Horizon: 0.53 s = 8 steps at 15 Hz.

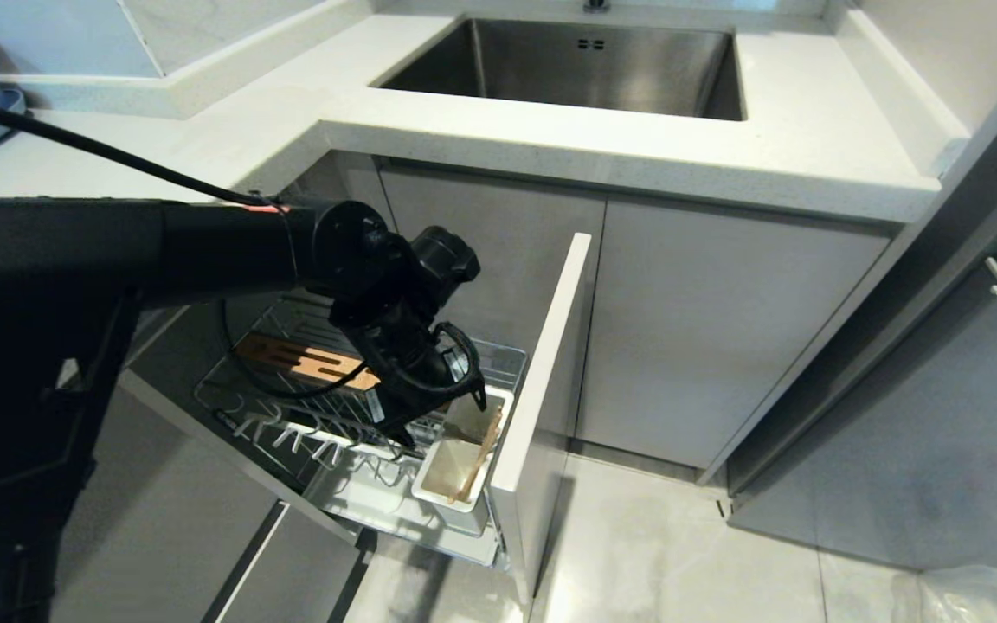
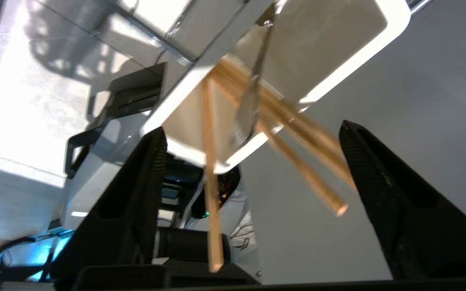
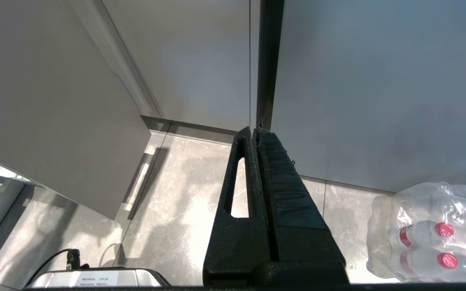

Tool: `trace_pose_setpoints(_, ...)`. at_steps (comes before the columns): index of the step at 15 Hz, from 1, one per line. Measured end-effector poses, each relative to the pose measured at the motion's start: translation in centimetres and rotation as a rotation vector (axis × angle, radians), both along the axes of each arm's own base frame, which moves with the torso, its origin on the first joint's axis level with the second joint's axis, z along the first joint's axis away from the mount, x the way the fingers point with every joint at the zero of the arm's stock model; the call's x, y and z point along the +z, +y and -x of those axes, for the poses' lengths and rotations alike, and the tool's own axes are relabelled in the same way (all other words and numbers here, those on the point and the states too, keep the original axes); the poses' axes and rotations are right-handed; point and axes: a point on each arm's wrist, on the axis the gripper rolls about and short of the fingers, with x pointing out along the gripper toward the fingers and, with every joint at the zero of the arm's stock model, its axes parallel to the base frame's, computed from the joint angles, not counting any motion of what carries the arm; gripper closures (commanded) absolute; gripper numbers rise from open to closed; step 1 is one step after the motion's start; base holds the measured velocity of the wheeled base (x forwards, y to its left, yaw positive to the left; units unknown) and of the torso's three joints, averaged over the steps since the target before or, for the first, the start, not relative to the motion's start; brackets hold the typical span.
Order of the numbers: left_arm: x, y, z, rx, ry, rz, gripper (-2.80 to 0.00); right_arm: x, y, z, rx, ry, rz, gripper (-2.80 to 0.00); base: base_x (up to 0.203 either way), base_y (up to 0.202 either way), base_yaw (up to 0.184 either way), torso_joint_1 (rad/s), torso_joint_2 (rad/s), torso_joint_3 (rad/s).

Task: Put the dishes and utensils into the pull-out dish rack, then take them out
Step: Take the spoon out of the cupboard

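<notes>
The long light wooden chopsticks (image 2: 297,133) stood slanted in my view inside the white rectangular cutlery caddy (image 1: 462,454), their upper ends poking out past its rim, and the small silver metal spoon (image 2: 251,101) leaned among them in the same caddy. In my left wrist view the sticks looked blurred. The caddy sat at the front corner of the chrome wire pull-out dish rack (image 1: 360,450), just behind its grey cabinet front (image 1: 542,381), with the slotted wooden strip (image 1: 304,359) and the upright plate prongs (image 1: 308,433) further back in the basket.

My left gripper (image 1: 464,407) hung directly over the caddy, pointing down into it. Its black fingers (image 2: 136,194) stood wide apart, one on each side of the chopstick ends, and gripped nothing; I could not tell whether either finger brushed a stick.

My right gripper (image 3: 257,137) was parked low and well away from the rack, its fingers pressed together on nothing, above the pale tiled floor (image 3: 176,194) beside a shrink-wrapped pack of red-capped water bottles (image 3: 431,230).

Above the rack ran the white stone desk (image 1: 550,147) with its stainless steel sink (image 1: 585,65).
</notes>
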Motion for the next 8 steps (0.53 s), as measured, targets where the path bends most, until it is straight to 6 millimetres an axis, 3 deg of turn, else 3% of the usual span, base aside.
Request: trace_pose_setpoints(8,-2.1,-0.3,-1.6,0.009,0.027,0.004,-2.8,0.0,0.0,0.0,0.0,0.0,0.0,0.0,0.0,0.0,0.0,0.0,0.0,0.0)
